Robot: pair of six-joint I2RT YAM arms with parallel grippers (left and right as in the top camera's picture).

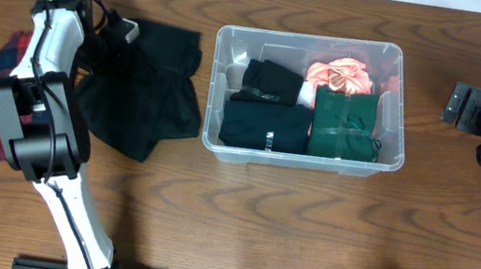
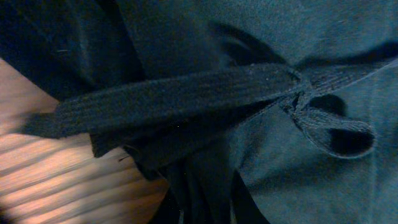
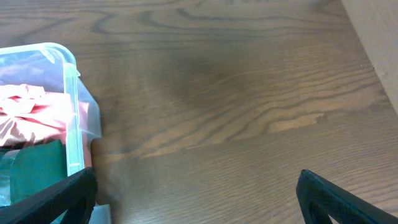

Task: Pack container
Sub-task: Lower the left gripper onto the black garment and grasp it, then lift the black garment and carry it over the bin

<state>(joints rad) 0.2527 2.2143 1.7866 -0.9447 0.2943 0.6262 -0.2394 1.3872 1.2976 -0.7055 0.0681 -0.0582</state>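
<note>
Table (image 1: 284, 226), near side: bare wood. Mid-table: container (image 1: 303, 162) standing upright and open-topped, centre-right. Its near row holds a dark folded cloth (image 1: 265, 127) on the left and a green one (image 1: 344, 125) on the right. Its far row holds a black item (image 1: 272, 80) and a pink cloth (image 1: 343, 75).

Left of the container, apart from it: black garment (image 1: 147, 93), spread flat. Red plaid cloth (image 1: 13, 44) lies under the left arm.

Left gripper (image 1: 105, 26): on the garment's far-left edge, jaws closed on the cloth, holding it.

Right gripper (image 1: 450, 103): spread wide, empty, right of the container.
</note>
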